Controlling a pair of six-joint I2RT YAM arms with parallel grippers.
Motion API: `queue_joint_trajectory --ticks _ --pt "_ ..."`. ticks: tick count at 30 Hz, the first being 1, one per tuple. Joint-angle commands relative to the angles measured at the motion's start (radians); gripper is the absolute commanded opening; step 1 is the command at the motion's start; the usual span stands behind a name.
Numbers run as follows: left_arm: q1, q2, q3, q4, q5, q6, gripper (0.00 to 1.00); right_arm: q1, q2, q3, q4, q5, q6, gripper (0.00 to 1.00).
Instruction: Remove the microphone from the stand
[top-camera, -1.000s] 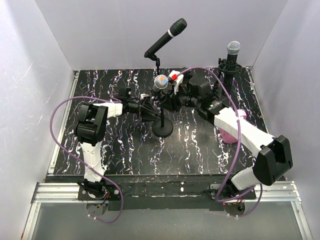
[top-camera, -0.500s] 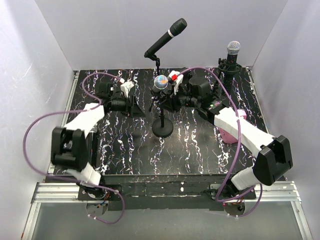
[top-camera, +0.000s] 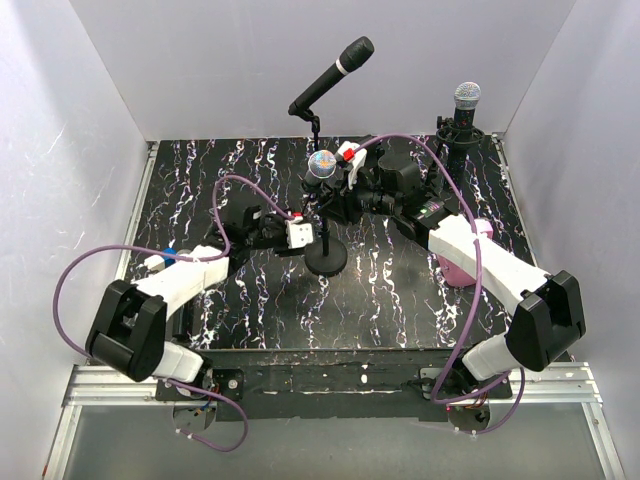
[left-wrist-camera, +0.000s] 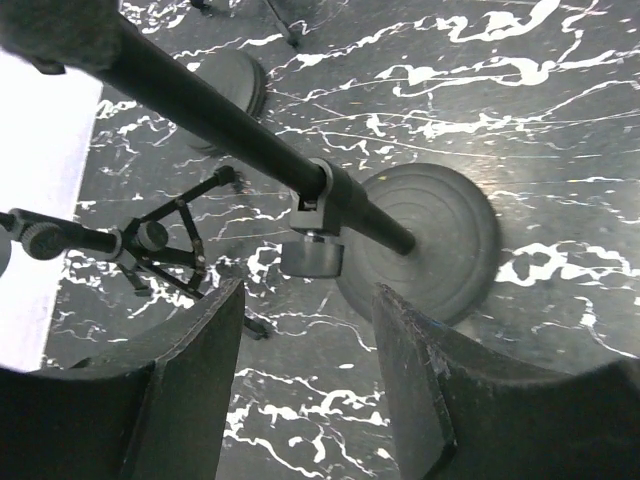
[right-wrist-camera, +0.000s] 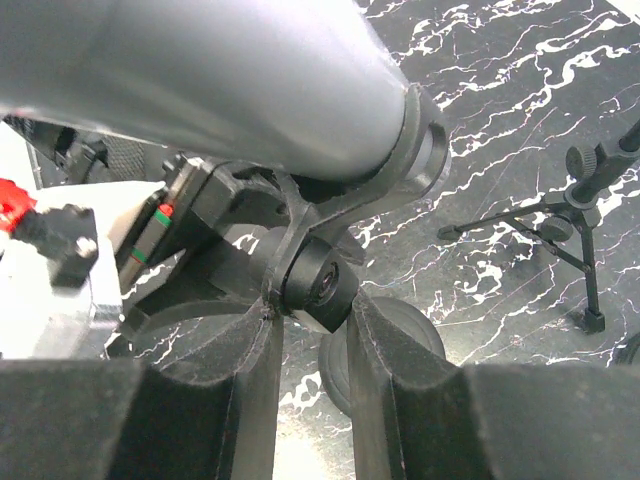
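microphone (right-wrist-camera: 230, 80): cut off by top edge | stand pole (left-wrist-camera: 200, 110): upper end blurred

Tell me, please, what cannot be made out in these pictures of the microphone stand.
- Right wrist view: the microphone, its head cut off by the top edge; whether the right gripper pinches the clip is too close to judge.
- Top view: that gripper's fingertips, hidden under the right arm.
- Top view: the pink thing, mostly covered by that arm.
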Motion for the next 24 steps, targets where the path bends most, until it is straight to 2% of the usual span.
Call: queue_joint_trajectory --ticks 1,6,10,12,19,24 --pt "-0.036 0.019 -0.019 0.181 -0.102 0.066 0.52 0.012 0.008 0.004 -0.089 -0.045 0.034 0.01" --pt "-0.083 0.06 -0.009 0.19 -0.128 0.059 0.46 0.013 -0.002 -0.01 -0.086 -0.041 0.04 0.01" --pt "-0.106 0.088 -0.002 0.185 -0.146 0.076 0.35 0.013 -0.003 -0.011 -0.086 -0.038 0.044 0.01" --pt "-0.111 0.1 0.011 0.165 -0.169 0.085 0.32 0.013 -0.003 -0.011 -0.086 -0.039 0.042 0.01" --pt "-0.111 0.109 0.018 0.162 -0.225 0.075 0.36 0.013 -0.005 -0.013 -0.081 -0.039 0.04 0.01" --pt "-0.111 0.103 0.025 0.149 -0.232 0.053 0.32 0.013 -0.002 -0.013 -0.079 -0.039 0.04 0.01"
